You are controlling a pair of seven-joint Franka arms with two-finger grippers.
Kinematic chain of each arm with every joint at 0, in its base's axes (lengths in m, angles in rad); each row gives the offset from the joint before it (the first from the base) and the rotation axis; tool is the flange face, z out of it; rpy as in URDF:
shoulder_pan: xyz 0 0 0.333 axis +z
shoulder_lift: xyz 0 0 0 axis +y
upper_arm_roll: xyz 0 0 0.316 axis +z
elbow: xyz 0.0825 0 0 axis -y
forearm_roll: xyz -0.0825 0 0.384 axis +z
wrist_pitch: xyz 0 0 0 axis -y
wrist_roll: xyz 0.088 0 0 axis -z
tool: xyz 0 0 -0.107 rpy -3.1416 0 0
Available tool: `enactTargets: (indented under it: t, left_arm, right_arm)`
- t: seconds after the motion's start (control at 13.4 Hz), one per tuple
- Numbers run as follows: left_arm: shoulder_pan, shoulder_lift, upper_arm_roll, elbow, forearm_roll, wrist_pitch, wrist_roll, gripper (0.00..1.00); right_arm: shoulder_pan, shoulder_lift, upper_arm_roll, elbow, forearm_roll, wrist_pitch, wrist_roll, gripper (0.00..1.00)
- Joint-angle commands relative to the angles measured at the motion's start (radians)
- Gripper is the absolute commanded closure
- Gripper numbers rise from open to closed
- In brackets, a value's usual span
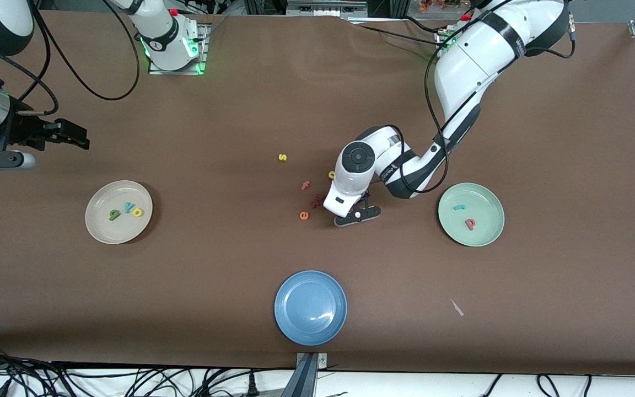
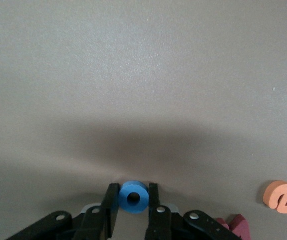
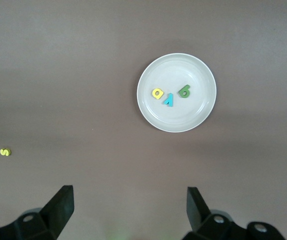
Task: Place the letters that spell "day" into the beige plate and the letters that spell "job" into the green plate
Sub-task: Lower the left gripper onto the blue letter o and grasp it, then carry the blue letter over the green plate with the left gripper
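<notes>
Left end effector (image 2: 133, 207) is sitting low on the desk (image 1: 543, 138), fingers clamping the blue o (image 2: 134, 197); orange e (image 2: 282, 196) lying nearby. Right end effector (image 3: 128, 205) is waiting, fingers wide apart, above the beige plate (image 3: 148, 107).

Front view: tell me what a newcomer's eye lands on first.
The left gripper, down on the table among the loose letters, closing on the blue o. Then the beige plate at the right arm's end holding d, a, y, and the green plate at the left arm's end with j and b.
</notes>
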Motion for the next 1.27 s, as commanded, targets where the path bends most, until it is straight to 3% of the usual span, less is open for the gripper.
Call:
enactTargets:
  t: [0.0,0.6,0.97,1.19]
  left_arm:
    - [0.012,-0.012,0.007,0.023,0.033,-0.012,0.027,0.91]
    - [0.208,-0.176,-0.005,-0.022,0.009,-0.257,0.414,0.91]
    - [0.541,-0.241,-0.114,-0.155,0.012,-0.256,0.772,0.91]
    - [0.717,-0.293,-0.172,-0.299,0.015,-0.254,0.892,0.91]
  right_arm:
    - [-0.014,-0.006,0.016,-0.004,-0.015,0.007,-0.018,0.00]
    - [-0.015,-0.005,0.015,-0.004,-0.015,0.009,-0.018,0.00]
    - [-0.014,-0.005,0.015,-0.004,-0.015,0.009,-0.018,0.00]
    - [-0.015,-0.005,0.015,-0.004,-0.015,0.009,-0.018,0.00]
